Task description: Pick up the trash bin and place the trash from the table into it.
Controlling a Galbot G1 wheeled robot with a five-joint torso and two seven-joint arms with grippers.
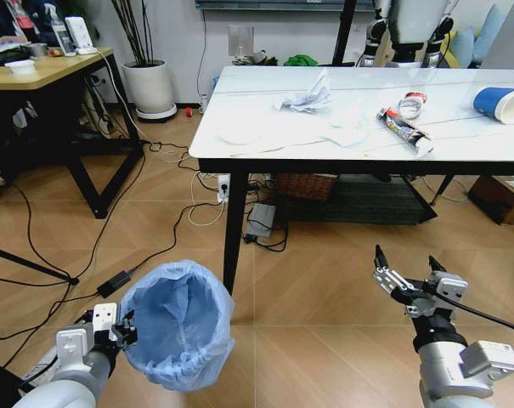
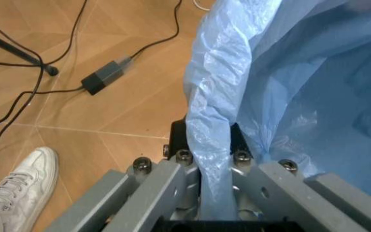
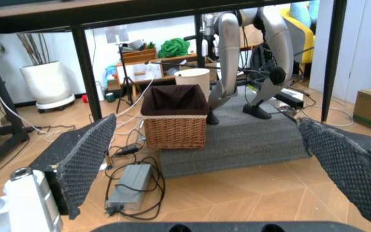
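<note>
Head view: left gripper clamped on blue-bagged trash bin, low beside the marble table; right gripper spread wide, empty.
Left wrist: fingers pinching bag rim.
Right wrist: pads parted.

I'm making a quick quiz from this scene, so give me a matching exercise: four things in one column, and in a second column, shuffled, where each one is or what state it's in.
Things:
1. trash bin
2. blue paper cup
3. right gripper
4. crumpled white paper

Places or states:
A. lying on its side near the table's right end
B. open and holding nothing, low in front of the table
C. gripped at its bag-covered rim by the left gripper
D. on the tabletop, toward its far middle

Pairs: 1-C, 2-A, 3-B, 4-D
</note>
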